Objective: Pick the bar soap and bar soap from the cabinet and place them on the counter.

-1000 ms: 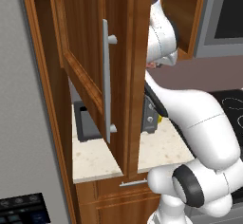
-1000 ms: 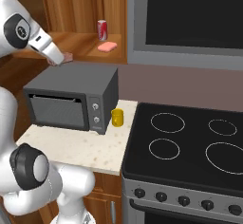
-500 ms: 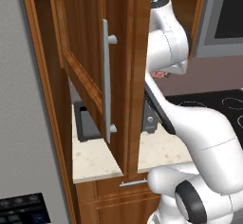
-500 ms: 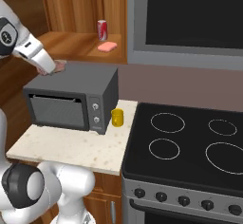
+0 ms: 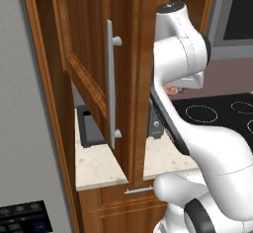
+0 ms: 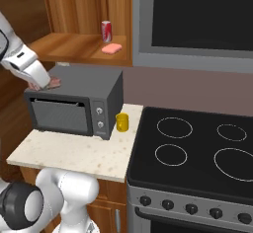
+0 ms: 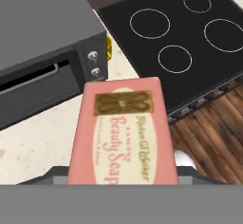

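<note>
A salmon-pink bar soap (image 7: 118,133) with a gold label lies lengthwise in my gripper and hides the fingertips in the hand view. In the right base view my gripper (image 6: 46,83) hangs in the air in front of the microwave, shut on that bar soap (image 6: 53,83). A bit of the same pink bar (image 5: 171,89) shows behind the arm in the left base view. Another bar soap (image 6: 112,48) lies on the open cabinet shelf (image 6: 64,44). The cabinet door (image 5: 89,54) stands open. Below is the beige counter (image 6: 74,153).
A dark microwave (image 6: 74,103) stands on the counter with a yellow object (image 6: 122,122) to its right. A red can (image 6: 105,31) stands on the shelf behind the second soap. The black stovetop (image 6: 197,148) lies to the right. The door's silver handle (image 5: 110,84) is close to the arm.
The arm has come down and to the left from shelf height with the soap held, and now hangs in the air in front of the microwave. The other soap has stayed on the shelf.
</note>
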